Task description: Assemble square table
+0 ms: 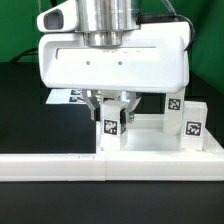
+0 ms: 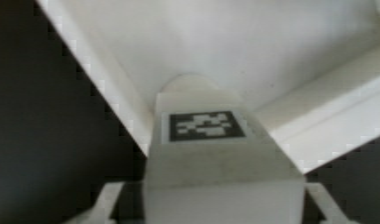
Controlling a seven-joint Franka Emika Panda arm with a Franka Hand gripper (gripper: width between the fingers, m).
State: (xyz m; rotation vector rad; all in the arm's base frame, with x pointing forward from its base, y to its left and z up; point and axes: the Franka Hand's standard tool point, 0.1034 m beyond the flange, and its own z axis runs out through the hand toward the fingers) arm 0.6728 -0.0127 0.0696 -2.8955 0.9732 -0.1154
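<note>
A short chunky white leg [image 1: 110,135] with a black-white tag stands upright just behind the long white fence, at the left corner of the square table top [image 1: 150,142]. My gripper [image 1: 111,118] comes down from above, one finger pressed to each side of the leg's upper end. In the wrist view the leg [image 2: 208,125] fills the space between the two fingers [image 2: 116,200], and the top's raised rim [image 2: 258,60] lies beyond it. A second tagged leg [image 1: 192,122] stands at the exterior view's right, on the top, at its right corner.
The long white bar-shaped fence [image 1: 110,166] runs across the front. The marker board [image 1: 68,97] lies flat behind my hand on the exterior view's left. The table surface is black, with a green backdrop behind.
</note>
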